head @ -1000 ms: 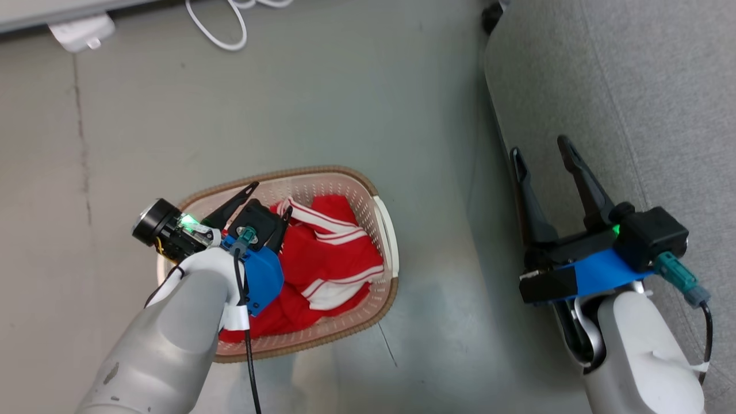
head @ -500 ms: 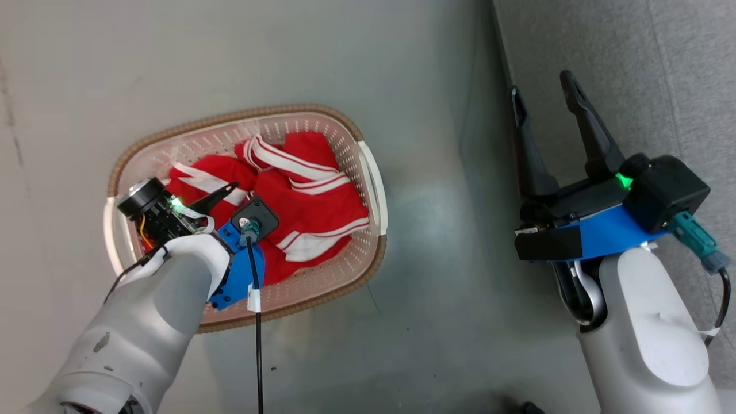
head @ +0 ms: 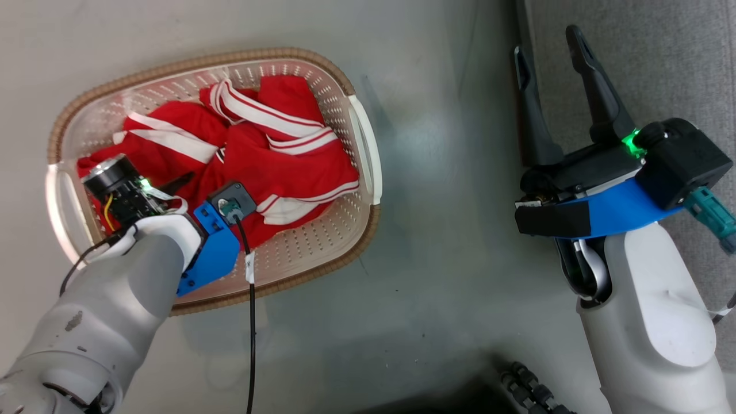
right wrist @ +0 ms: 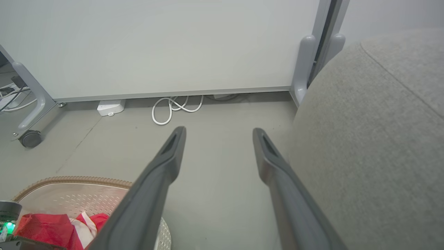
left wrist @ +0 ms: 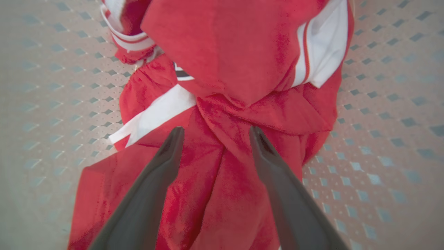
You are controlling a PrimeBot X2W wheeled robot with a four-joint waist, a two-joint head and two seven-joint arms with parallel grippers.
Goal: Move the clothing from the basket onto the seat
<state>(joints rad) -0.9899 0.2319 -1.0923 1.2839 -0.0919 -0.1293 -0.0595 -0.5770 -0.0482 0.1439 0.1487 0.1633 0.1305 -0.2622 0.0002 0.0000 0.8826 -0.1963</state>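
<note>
**Left claw poised over tangled clothing**

The left claw [left wrist: 215,133], fingers spread wide, hung just above the red clothing [head: 276,167], which lay bunched in the basket [head: 313,241] on the floor [head: 448,259]. The right claw [head: 546,46], also spread and empty, hovered beside the seat [head: 661,57]. Pinching one thin fold might let it slip. It might also drag both entangled pieces and tip the light basket.

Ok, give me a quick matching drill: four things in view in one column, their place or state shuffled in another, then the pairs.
1 clothing
2 left gripper
3 right gripper
4 seat

A open, above the floor at the seat's edge
B light grey fabric, on the robot's right
C heaped in the basket
D open, fingers over a red fold

Pairs: 1-C, 2-D, 3-A, 4-B
</note>
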